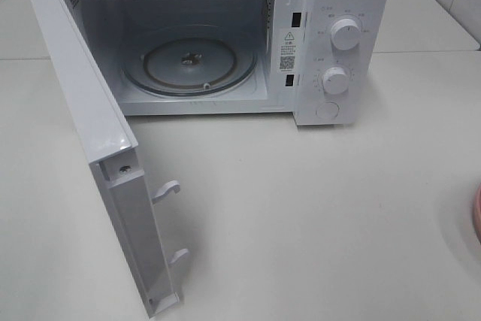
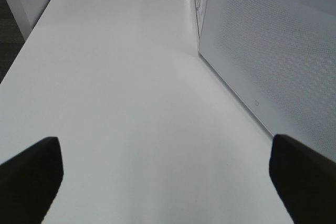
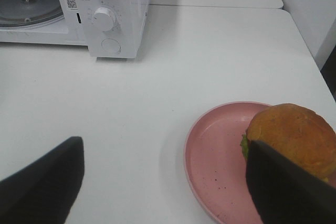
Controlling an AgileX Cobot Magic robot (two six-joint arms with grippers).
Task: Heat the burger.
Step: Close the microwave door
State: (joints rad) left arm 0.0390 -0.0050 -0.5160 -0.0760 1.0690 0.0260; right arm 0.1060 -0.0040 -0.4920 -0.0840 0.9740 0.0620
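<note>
The burger (image 3: 291, 132), with a golden-brown bun and a bit of green lettuce at its edge, sits on a round pink plate (image 3: 215, 166) in the right wrist view. My right gripper (image 3: 163, 187) is open well above the table. One of its dark fingers (image 3: 286, 190) stands in front of the burger and hides its near side; the other finger is far off over bare table. My left gripper (image 2: 168, 182) is wide open over bare table, with nothing between its fingers. Neither gripper shows in the high view, where only a sliver of the plate (image 1: 477, 216) appears.
A white microwave (image 1: 338, 35) stands at the back of the white table, its door (image 1: 98, 133) swung fully open toward the front left. The glass turntable (image 1: 188, 65) inside carries nothing. The door's outer face (image 2: 273, 61) rises close beside my left gripper.
</note>
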